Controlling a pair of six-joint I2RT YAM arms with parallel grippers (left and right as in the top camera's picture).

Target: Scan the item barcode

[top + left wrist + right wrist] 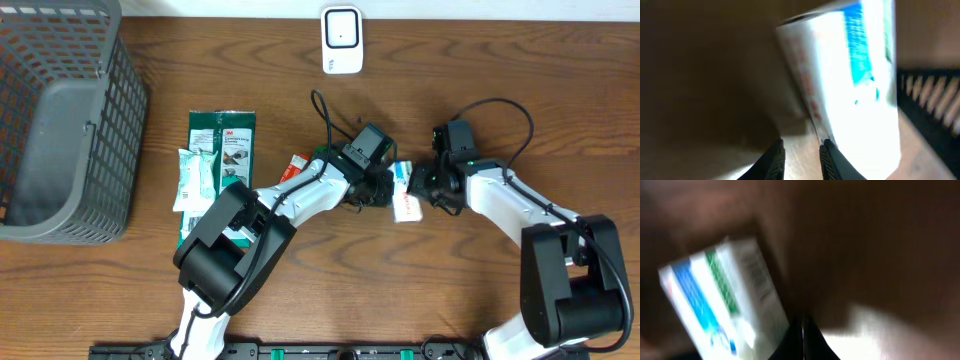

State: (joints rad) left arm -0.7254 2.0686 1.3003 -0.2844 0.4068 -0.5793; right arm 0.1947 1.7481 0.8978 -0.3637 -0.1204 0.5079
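White carton (404, 196) with blue, green and red print sat just ahead of the left gripper (801, 146) and just beside the fully closed right gripper (803, 330). The left fingers stood slightly apart; whether they pinched the carton's edge could not be told. The step appeared to be securing the carton. Next called for a firm grasp, then turning its barcode toward the white scanner (341, 40), well beyond both grippers.

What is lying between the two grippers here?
A white box with blue print lies on the table between the left gripper and the right gripper; the overhead view shows this.
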